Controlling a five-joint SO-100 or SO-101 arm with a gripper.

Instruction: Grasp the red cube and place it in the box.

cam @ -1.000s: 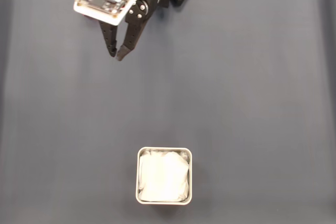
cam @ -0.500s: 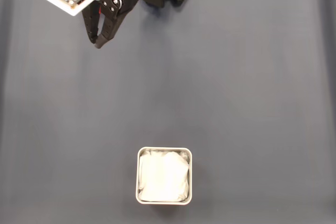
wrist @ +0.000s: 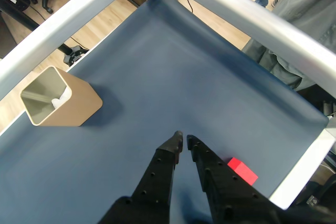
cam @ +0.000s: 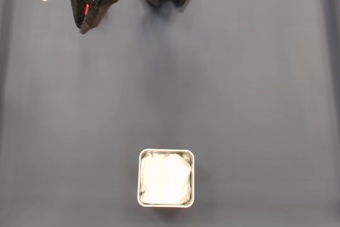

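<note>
The box (cam: 166,177) is sitting on the table (cam: 239,89), holding white lining; the hand (wrist: 184,139) is nearly closed, empty, left of the red cube (wrist: 242,170).

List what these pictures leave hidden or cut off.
- Red cube: in the wrist view, the gripper's finger covers its near lower corner.
- Box: in the wrist view, its own walls hide most of the inside.
- Arm: in the fixed view, the top edge cuts it off above the gripper.

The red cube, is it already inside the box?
No, in the wrist view the red cube lies on the dark mat beside the hand, far from the box.
</note>
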